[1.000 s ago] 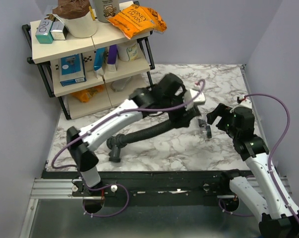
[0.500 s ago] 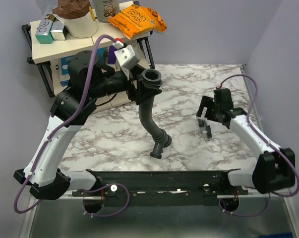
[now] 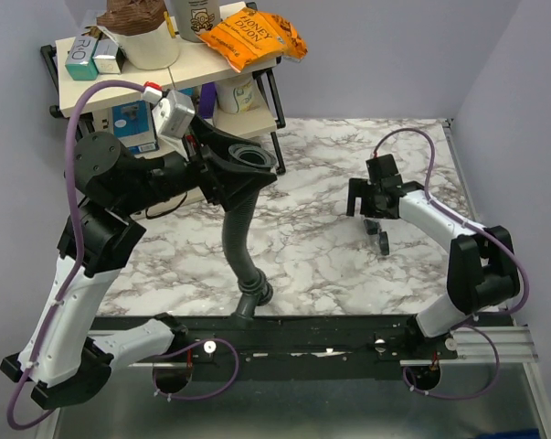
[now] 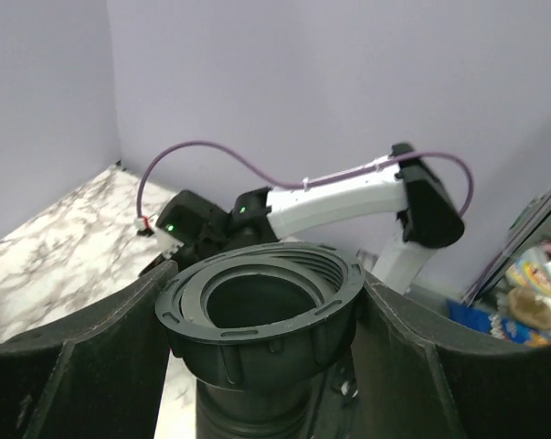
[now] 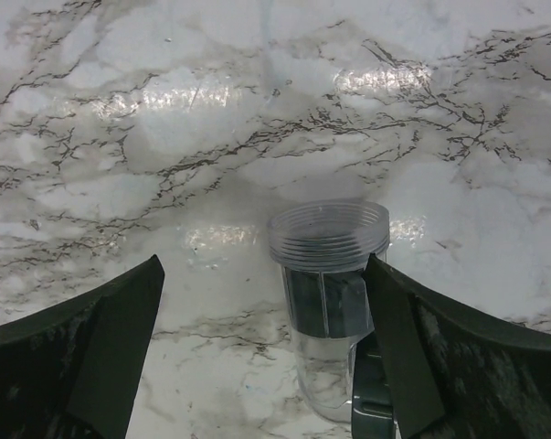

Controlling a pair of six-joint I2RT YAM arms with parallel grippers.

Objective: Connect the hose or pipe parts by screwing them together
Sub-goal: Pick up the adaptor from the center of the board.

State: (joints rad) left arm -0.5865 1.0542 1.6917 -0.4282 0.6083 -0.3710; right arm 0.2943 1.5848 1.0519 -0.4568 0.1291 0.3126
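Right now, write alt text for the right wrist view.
A clear threaded pipe piece sits on the marble table between the fingers of the open right gripper, nearer the finger at the picture's right. Nothing is gripped.

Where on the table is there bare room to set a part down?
Bare marble: mid-table between the hanging hose and the clear threaded fitting, and the back strip right of the shelf. Crowded: around the left gripper by the shelf, and around the right gripper over the fitting.
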